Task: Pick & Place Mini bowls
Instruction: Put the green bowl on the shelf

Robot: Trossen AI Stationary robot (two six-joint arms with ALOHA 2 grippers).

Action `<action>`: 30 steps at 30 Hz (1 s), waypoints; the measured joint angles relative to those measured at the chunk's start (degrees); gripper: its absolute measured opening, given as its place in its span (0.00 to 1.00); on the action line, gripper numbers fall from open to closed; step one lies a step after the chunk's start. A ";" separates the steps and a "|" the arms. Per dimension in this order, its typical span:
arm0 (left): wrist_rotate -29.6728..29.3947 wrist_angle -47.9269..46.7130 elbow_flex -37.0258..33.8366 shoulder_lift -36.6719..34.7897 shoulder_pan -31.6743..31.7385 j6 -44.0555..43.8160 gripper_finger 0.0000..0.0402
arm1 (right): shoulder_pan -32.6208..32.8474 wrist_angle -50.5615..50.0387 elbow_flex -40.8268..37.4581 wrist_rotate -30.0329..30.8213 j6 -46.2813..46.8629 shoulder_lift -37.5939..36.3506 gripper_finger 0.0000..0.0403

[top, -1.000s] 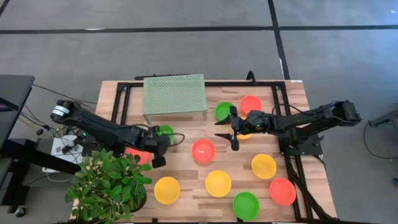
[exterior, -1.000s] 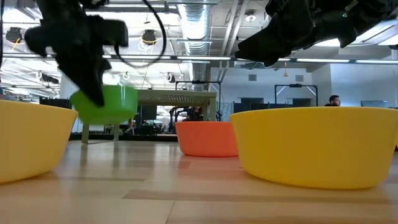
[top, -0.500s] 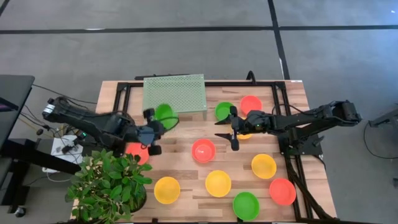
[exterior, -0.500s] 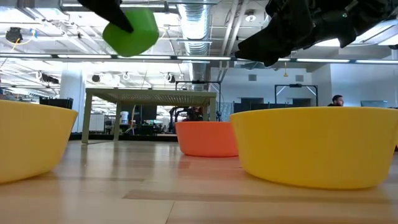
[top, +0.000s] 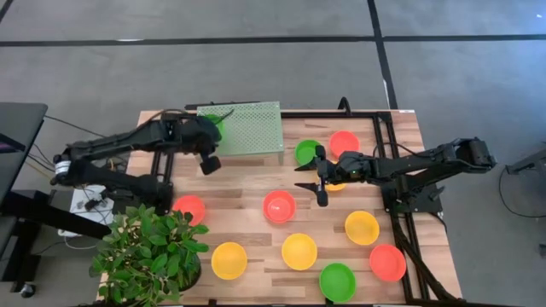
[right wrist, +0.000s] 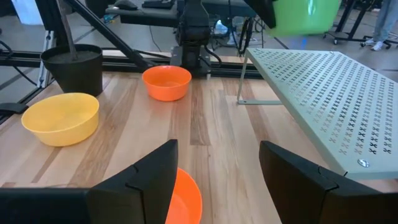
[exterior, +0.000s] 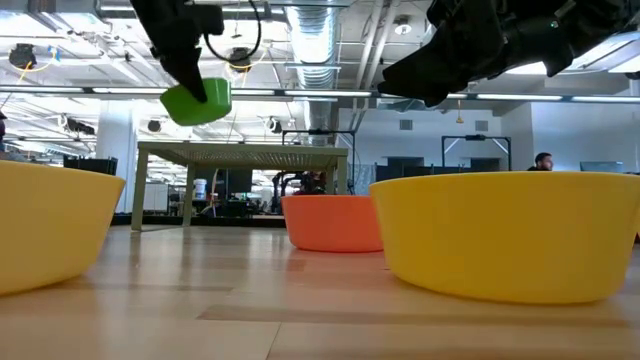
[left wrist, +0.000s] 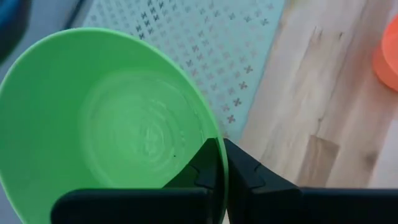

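We see the left arm now swung from the counter (top: 256,226) up over the mesh rack (top: 241,128). Its left claw (left wrist: 219,168) pinches the green mini bowl (left wrist: 112,124) by the rim above it, so release seems next. The right claw (right wrist: 217,168) waits, spread.

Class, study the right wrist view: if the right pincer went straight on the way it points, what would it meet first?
Probably the red-orange bowl just ahead between its open fingers; the right pincer seems to hover above it, so depth is uncertain.
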 joint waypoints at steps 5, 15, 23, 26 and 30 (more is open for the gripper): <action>2.42 -0.03 -1.95 1.78 4.95 1.05 0.02 | 0.00 0.00 0.00 0.00 -0.02 0.00 0.55; -1.67 0.82 -2.24 8.30 5.77 1.24 0.07 | 0.00 0.00 0.00 -0.01 -0.02 0.00 0.55; -7.06 1.59 -2.27 8.24 5.73 1.24 0.21 | 0.00 -0.04 0.00 -0.02 0.33 0.00 0.55; -7.06 1.96 -2.27 6.31 4.85 1.24 0.26 | 0.00 -0.04 0.00 -0.02 0.33 0.00 0.55; -7.30 3.07 -2.27 2.78 2.61 1.24 0.32 | 0.00 -0.04 0.00 -0.02 0.37 0.00 0.55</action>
